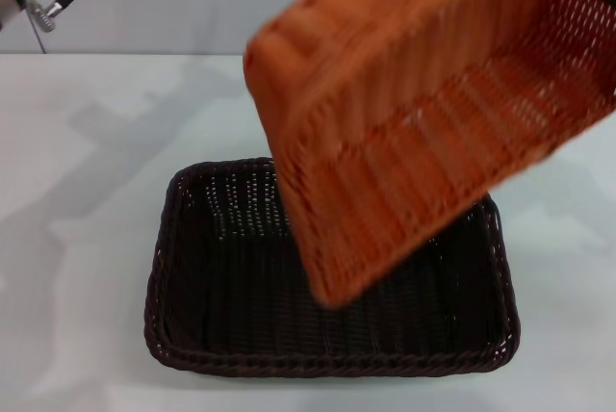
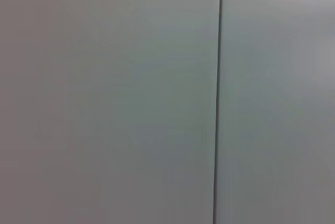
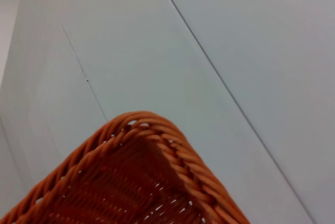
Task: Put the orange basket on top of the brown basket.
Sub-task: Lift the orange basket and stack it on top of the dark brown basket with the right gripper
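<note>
No legible text or labels.

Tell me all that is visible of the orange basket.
The orange basket is a bright orange, rectangular woven tray that looks like wicker, with sloping open-weave sides and a braided rim. It hangs in the air, steeply tilted, one corner lowest over the brown basket, not resting in it. Its right end runs out of the head view. What holds it is not visible.

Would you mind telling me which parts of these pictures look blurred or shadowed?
Head view: the raised, tilted orange basket is motion-blurred, the brown basket beneath is sharp, and soft shadows cross the table. Right wrist view: the orange rim is crisp. Left wrist view: only a plain surface.
</note>
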`<state>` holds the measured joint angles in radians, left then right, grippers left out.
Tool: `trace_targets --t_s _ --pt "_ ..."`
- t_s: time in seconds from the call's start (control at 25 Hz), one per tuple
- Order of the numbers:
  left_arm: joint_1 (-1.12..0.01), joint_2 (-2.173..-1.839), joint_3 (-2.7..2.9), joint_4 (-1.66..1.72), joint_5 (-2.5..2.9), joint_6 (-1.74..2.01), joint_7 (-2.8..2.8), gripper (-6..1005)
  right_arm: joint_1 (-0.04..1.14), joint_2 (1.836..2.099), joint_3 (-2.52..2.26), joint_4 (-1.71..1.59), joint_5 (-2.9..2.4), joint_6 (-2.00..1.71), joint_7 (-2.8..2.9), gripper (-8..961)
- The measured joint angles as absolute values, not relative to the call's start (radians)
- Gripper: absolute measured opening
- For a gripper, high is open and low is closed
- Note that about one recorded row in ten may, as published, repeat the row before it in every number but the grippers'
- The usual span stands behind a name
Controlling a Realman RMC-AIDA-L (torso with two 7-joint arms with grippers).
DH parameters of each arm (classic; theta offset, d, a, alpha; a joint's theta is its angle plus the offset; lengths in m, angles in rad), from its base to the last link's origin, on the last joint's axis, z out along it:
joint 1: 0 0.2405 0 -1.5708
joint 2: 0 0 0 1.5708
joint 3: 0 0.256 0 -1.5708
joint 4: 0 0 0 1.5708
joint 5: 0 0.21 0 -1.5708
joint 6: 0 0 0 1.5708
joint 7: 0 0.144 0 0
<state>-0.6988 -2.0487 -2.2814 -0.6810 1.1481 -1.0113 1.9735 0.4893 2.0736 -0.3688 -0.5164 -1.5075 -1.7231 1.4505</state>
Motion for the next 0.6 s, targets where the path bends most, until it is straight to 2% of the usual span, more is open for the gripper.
trace_targets --t_s 0.6 --pt "-0.767 -2.055 -2.282 -0.603 1.163 -0.959 1.991 862 0.394 2.077 -0.366 -0.107 -1.496 -1.772 1.226 220"
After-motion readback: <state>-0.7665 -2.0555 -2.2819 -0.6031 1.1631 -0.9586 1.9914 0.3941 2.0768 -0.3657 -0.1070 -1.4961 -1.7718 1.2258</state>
